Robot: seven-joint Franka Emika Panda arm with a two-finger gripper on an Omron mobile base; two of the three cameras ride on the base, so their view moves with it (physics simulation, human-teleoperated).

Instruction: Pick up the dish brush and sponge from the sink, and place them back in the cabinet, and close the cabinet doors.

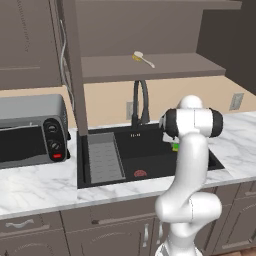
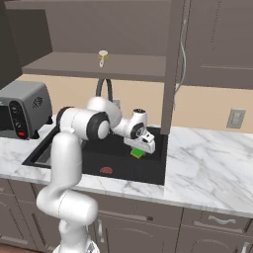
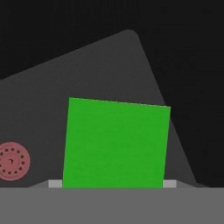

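A white arm is reaching down into the sink [image 1: 150, 150], its tool [image 2: 141, 149] hanging right over the sponge [image 3: 116, 143] — the green block is held up in the gripper, off the basin floor, in the right part of the sink. From the hand camera, the two fingertips [image 3: 55, 183] are standing just outside the sponge's opposite edges, so the jaws are holding it. The red drain [image 3: 12, 161] is sitting on the basin floor toward the front edge, apart from the sponge. The brush [image 1: 143, 59] is lying on the cabinet [image 1: 150, 67] shelf above the faucet [image 1: 140, 102], its round cream head pointing toward the back of the shelf, handle toward the front edge. A toaster oven [image 1: 32, 130] is standing on the marble surface [image 1: 40, 185] left of the sink.
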